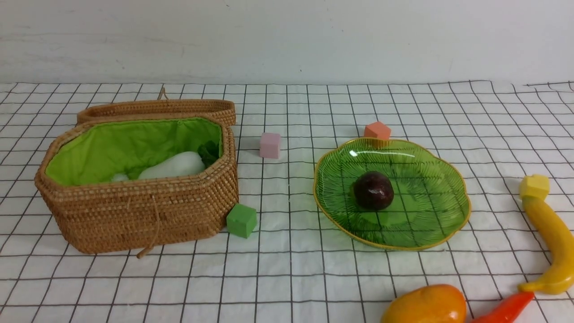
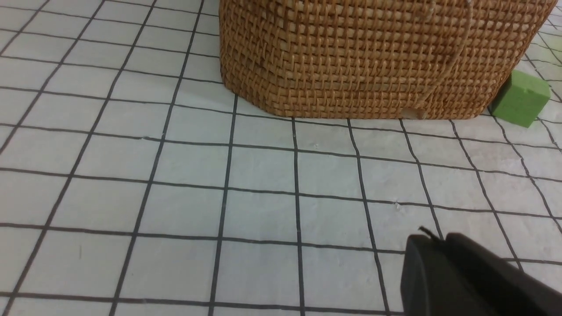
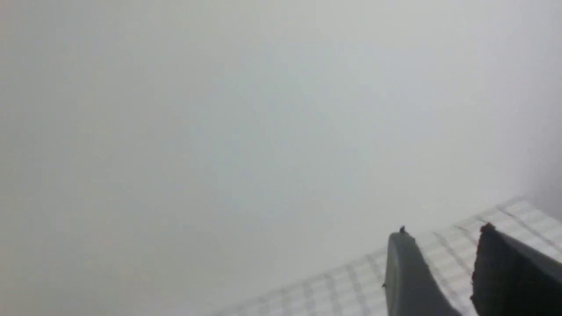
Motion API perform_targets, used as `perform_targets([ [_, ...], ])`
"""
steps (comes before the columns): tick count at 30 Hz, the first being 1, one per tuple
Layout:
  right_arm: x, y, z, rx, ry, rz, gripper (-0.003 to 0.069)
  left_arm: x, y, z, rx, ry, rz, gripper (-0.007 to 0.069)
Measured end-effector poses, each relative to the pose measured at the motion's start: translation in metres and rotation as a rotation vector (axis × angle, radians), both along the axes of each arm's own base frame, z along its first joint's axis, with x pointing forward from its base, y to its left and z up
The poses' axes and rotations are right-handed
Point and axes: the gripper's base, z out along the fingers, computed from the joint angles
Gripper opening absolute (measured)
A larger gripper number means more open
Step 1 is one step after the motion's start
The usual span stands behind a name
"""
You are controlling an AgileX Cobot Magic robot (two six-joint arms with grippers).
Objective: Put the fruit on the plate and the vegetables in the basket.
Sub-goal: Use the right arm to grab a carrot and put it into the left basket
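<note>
Currently, plate (image 1: 448, 215): is holding the maroon ball (image 1: 373, 190).
Basket (image 1: 134, 215): is holding the white radish (image 1: 172, 166).
Mango (image 1: 426, 306), chili (image 1: 504, 309), banana (image 1: 550, 242): are lying on the worktop (image 1: 291, 269) beside the plate.
Left pincer (image 2: 432, 240): is shut.
Right pincer (image 3: 443, 232): is hanging open, gripping nothing.

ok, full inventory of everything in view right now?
basket: 1, brown wicker, green lining, left, lid open
radish: 1, white with green leaves, inside basket
plate: 1, green glass, gold rim, right of centre
round fruit: 1, dark maroon, on plate
banana: 1, yellow, far right
mango: 1, orange-yellow, near edge, cropped
chili: 1, red-orange, beside mango, cropped
pink cube: 1, between basket and plate
orange cube: 1, behind plate
green cube: 1, at basket's near right corner
yellow cube: 1, at banana's far end
cloth: 1, white, black grid, covers table
left gripper: 1, dark, low before basket, shut
right gripper: 1, dark, open, empty, facing wall
</note>
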Motion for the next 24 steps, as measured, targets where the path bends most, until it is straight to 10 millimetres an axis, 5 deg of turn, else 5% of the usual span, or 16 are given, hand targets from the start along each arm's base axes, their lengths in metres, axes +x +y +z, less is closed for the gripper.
perform_targets([
  [5, 0.05, -0.006, -0.023, -0.096, 0.306, -0.072, 0.0245, 0.0, 0.0, 0.0, 0.0, 0.0, 0.0, 0.0036],
  [8, 0.083, 0.0, -0.059, 0.039, 0.613, -0.057, 0.0244, 0.0, 0.0, 0.0, 0.0, 0.0, 0.0, 0.0037],
  [13, 0.111, 0.014, -0.101, 0.239, 0.95, -0.011, 0.0272, 0.0, 0.0, 0.0, -0.001, 0.0, 0.0, 0.0041],
  [19, 0.143, 0.029, -0.141, 0.431, 1.125, 0.026, 0.0377, 0.0, 0.0, 0.0, -0.002, 0.0, 0.0, 0.0049],
  [24, 0.163, 0.036, -0.194, 0.58, 1.207, -0.01, 0.0473, 0.0, 0.0, 0.0, -0.003, 0.0, 0.0, 0.0057],
])
